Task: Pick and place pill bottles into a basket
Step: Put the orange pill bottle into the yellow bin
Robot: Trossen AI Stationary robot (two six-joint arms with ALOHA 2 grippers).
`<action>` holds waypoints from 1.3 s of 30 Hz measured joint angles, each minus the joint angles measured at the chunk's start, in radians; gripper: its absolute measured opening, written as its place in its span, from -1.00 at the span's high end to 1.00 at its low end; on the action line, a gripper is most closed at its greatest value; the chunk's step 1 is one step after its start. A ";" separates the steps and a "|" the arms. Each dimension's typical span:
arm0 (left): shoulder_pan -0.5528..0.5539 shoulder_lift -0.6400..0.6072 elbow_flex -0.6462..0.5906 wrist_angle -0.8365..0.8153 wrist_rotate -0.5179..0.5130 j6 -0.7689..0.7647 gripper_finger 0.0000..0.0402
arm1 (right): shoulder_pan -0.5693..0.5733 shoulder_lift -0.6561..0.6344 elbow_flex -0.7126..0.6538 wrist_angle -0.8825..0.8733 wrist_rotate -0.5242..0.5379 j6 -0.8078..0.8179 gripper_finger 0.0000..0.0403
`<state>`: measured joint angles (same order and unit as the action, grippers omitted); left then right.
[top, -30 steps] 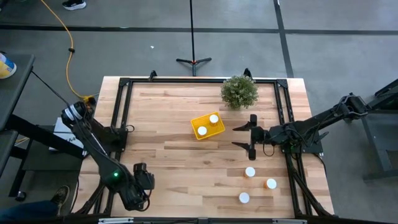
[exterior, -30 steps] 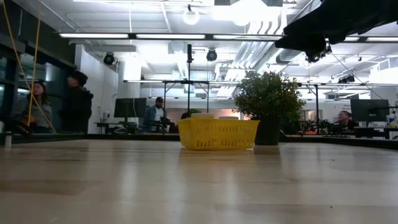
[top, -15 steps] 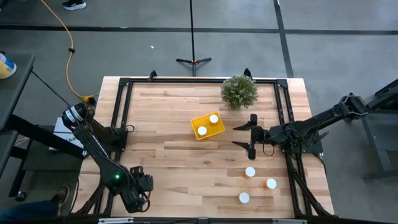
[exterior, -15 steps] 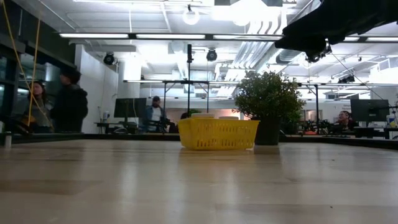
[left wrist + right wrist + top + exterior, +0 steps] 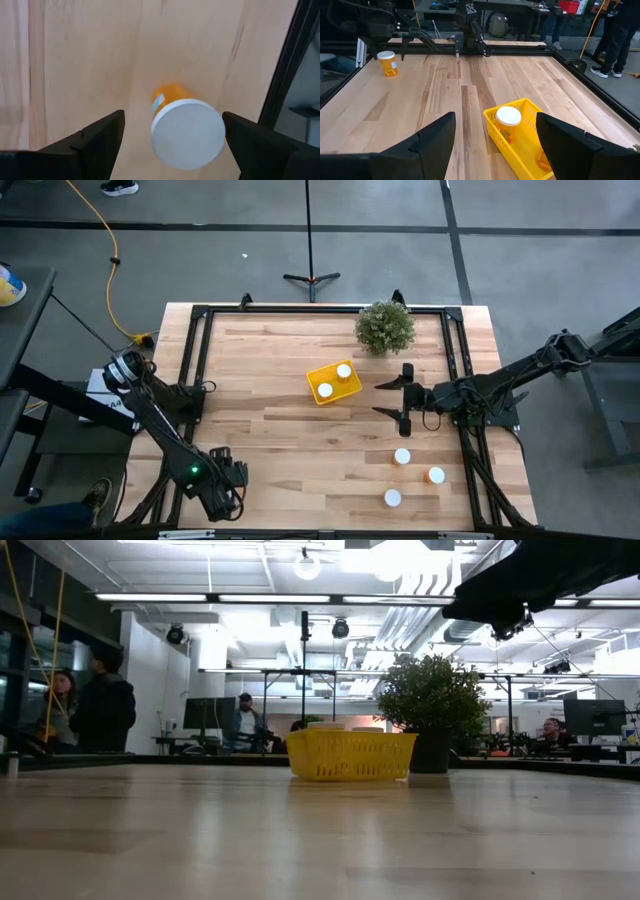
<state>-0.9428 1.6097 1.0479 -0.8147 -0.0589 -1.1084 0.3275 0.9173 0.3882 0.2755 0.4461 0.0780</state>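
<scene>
The yellow basket (image 5: pixel 333 383) stands mid-table with two white-capped pill bottles (image 5: pixel 344 371) in it; it also shows in the right wrist view (image 5: pixel 520 137) and the low view (image 5: pixel 350 755). Three more bottles (image 5: pixel 402 456) stand at the near right. My left gripper (image 5: pixel 228 478) is open at the near left, pointing down over one upright orange bottle (image 5: pixel 186 131). Its fingers stand on either side of the bottle, apart from it. That bottle also shows far off in the right wrist view (image 5: pixel 387 63). My right gripper (image 5: pixel 390 398) hangs open and empty, right of the basket.
A bushy potted plant (image 5: pixel 385 327) stands at the far edge, behind the basket. A black metal frame (image 5: pixel 195 360) runs along the table's left, right and far edges. People stand in the room beyond the table (image 5: pixel 100 700).
My left arm has shifted a little toward the table's near edge. A person in the room behind has walked sideways.
</scene>
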 joint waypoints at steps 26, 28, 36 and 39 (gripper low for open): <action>-0.001 0.078 0.000 0.003 -0.003 0.005 -0.83 | 0.000 0.000 0.000 -0.002 0.000 0.000 -0.33; -0.001 0.078 0.000 0.000 -0.003 0.010 -0.83 | 0.000 0.000 0.000 -0.003 0.000 0.000 -0.33; 0.000 0.078 0.000 0.000 -0.002 0.029 -0.69 | 0.000 0.000 0.000 -0.005 0.000 0.000 -0.33; 0.000 0.078 0.000 -0.001 -0.002 0.034 -0.55 | 0.000 0.000 0.000 -0.006 0.000 0.000 -0.33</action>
<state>-0.9432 1.6878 1.0477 -0.8155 -0.0608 -1.0739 0.3273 0.9173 0.3882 0.2695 0.4459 0.0780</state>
